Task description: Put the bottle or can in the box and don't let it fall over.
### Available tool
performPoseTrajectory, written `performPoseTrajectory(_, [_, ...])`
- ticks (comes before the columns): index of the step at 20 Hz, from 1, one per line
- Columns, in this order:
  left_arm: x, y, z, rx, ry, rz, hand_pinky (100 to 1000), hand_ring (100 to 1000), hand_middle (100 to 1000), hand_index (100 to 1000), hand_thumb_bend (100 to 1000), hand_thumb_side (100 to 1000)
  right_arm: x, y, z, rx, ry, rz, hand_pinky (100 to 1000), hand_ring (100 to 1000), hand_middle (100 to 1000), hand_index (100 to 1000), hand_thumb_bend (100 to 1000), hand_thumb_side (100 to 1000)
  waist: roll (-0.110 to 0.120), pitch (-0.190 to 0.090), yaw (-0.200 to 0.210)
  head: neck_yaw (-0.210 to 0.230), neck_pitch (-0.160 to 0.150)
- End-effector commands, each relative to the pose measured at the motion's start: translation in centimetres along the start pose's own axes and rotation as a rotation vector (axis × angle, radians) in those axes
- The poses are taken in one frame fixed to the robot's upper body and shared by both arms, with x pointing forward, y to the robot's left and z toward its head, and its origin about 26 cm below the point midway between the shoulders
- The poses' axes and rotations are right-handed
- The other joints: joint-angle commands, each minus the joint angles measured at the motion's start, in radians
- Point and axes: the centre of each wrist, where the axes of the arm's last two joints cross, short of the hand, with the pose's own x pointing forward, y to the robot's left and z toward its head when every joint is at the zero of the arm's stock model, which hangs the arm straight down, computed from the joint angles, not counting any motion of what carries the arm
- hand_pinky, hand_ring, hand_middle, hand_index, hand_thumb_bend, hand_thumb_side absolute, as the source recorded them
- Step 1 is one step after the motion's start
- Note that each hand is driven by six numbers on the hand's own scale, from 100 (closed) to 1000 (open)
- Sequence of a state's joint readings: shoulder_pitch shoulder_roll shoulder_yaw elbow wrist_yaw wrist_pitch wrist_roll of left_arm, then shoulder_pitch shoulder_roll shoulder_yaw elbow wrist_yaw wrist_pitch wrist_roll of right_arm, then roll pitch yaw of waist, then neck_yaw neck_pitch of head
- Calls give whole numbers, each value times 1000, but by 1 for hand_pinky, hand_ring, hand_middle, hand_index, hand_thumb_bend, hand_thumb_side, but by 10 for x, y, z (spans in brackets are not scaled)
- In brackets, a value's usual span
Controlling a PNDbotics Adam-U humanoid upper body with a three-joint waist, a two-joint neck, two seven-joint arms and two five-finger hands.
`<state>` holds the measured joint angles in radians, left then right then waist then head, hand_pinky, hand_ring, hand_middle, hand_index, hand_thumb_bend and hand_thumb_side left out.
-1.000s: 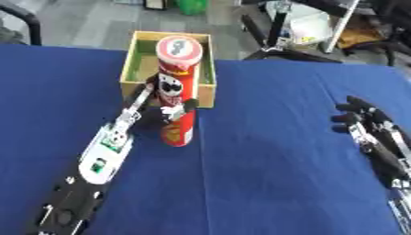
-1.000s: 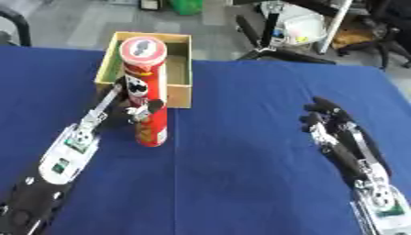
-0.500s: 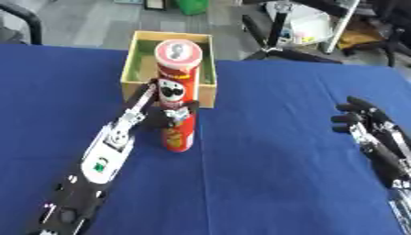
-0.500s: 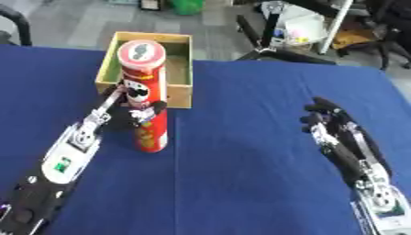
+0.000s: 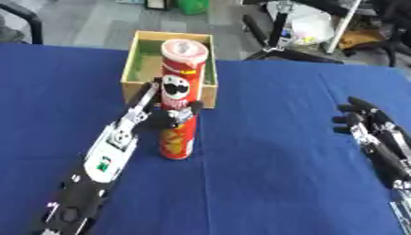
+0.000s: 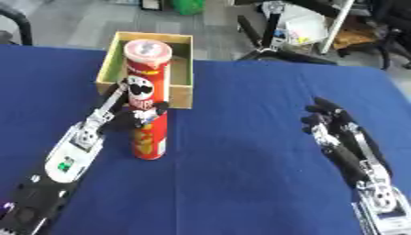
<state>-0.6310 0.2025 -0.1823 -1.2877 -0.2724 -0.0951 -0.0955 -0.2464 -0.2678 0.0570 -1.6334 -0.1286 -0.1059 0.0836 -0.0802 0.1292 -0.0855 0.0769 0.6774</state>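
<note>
The left hand (image 5: 164, 120) grips the upright red can (image 5: 179, 98) (right hand (image 6: 333, 126) idle, fingers relaxed), now shifted slightly from the wooden box (image 5: 136, 69).

Looks like robotics lab or office workspace. Work surface draped in blue cloth (image 5: 265, 151), humanoid arm with exposed silver joints and green-labelled circuit panel (image 5: 102, 164) stretched across it. Beyond table edge: grey carpeted floor (image 5: 96, 18), black office chair base (image 5: 289, 50) with stand, white plastic bag (image 5: 309, 23), green bin (image 5: 191, 6) at top, dark chair arm (image 5: 24, 16) at far left. Cluttered back area, test-bench feel, not home or shop.
</note>
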Motion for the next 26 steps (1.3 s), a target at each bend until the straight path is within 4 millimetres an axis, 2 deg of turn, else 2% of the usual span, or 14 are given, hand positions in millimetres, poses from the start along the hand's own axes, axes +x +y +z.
performPoseTrajectory(1, [17,9,-7,37,-47,9,199,269,279,631,100,376,6,-3,-5,5,-22,9,738,763,791,908,100,472,2,-9,-1,2,-10])
performPoseTrajectory(8, [39,32,-11,102,-84,21,198,267,273,626,100,392,6,-3,-5,5,-20,11,738,763,792,908,100,472,3,-9,0,-5,-14])
performPoseTrajectory(9, [43,38,-13,118,-91,20,199,268,274,625,100,492,6,-3,-4,5,-20,12,738,763,792,908,100,472,3,-9,-1,-7,-16])
performPoseTrajectory(10, [46,44,-14,136,-98,19,200,269,274,625,100,395,6,-3,-5,6,-20,12,738,763,792,908,100,473,3,-9,-2,-8,-17])
performPoseTrajectory(16, [65,90,-30,274,-135,-8,219,285,286,633,100,380,6,-1,-6,18,-21,7,738,763,792,909,100,474,0,-6,-19,-5,-31])
performPoseTrajectory(19, [62,112,-38,349,-116,-55,234,296,295,639,100,354,6,1,-6,27,-21,3,738,763,792,908,100,474,0,-3,-32,2,-39])
performPoseTrajectory(25, [39,162,-41,547,-18,-100,262,320,307,647,100,333,6,8,-9,69,-23,-12,738,763,792,908,100,479,0,11,-75,21,-67])
performPoseTrajectory(26, [35,170,-40,578,-5,-110,264,321,309,648,100,368,6,9,-10,76,-22,-14,738,763,792,908,100,478,-1,14,-84,25,-72])
